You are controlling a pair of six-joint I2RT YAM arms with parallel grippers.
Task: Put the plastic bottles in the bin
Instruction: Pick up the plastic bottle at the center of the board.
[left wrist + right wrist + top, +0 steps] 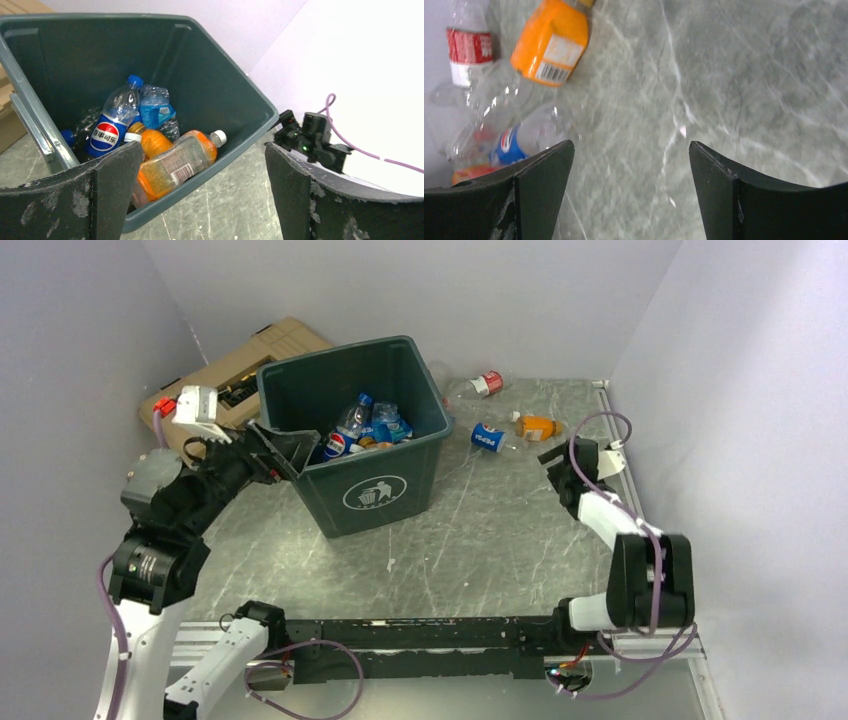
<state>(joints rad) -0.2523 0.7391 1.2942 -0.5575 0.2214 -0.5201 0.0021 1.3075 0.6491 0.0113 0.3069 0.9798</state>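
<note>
Holds the left hand [290, 452] wide and empty at the left rim of the bin [400, 465], facing level across it. Inside, in a heap: a blue-capped cola bottle [112, 125], a crushed blue-label bottle [157, 107] and an orange drink bottle [175, 162]. Has the right hand [556, 462] spread wide too, gripping nothing, low over the desk [480, 540] to the bin's right. Just ahead of it on the desk: a squat orange bottle [538, 427] and a blue-label bottle [487, 436]; farther back, a red-label bottle [487, 383]. Behind the bin, a tan case [250, 360].
</note>
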